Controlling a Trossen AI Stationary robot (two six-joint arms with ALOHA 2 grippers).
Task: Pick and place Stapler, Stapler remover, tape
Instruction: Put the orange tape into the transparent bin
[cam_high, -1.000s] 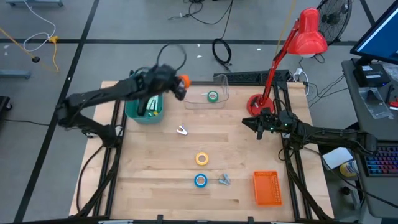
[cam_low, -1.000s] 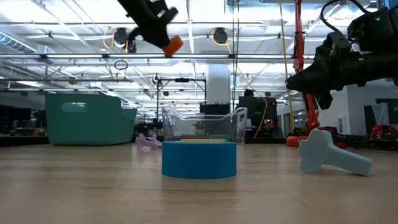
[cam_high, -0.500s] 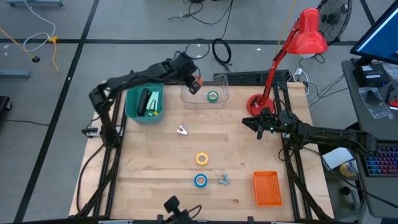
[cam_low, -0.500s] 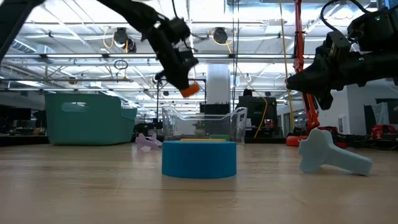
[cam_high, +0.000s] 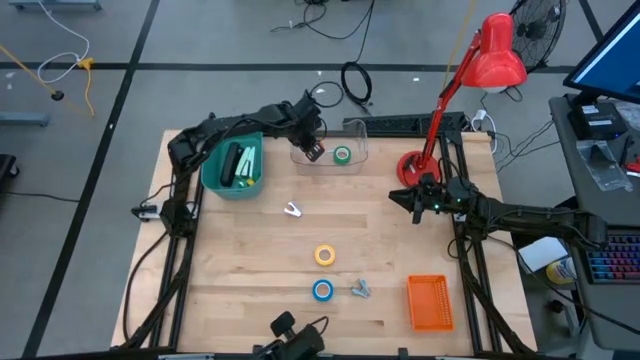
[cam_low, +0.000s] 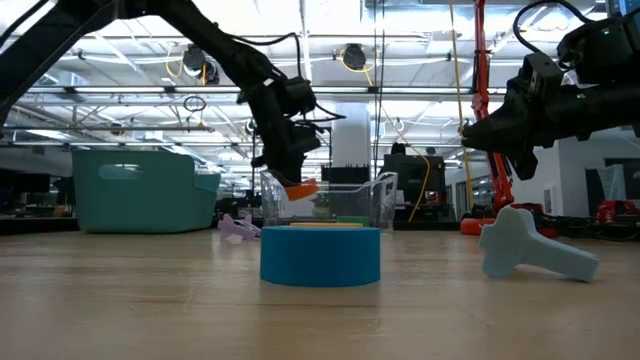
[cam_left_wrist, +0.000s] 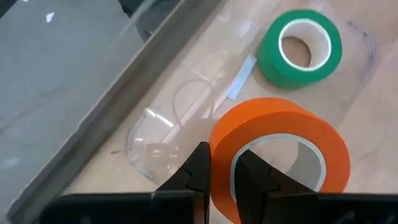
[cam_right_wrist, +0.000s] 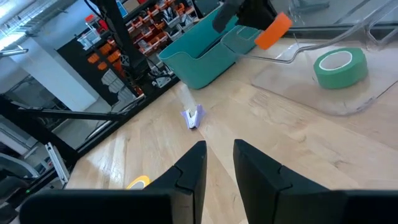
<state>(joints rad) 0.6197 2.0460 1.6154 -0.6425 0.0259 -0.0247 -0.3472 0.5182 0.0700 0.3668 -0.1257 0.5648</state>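
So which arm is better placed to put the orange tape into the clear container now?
The left. Its gripper already holds the orange tape over the clear container, beside the green tape. The right gripper waits apart, near the lamp base.

Two slim black jointed arms, the left arm (cam_high: 225, 132) and the right arm (cam_high: 520, 213), each trailing thin black cables. Each ends in two dark, flat, blade-like fingers (cam_right_wrist: 193, 171). A small green light shows near the right arm's wrist.
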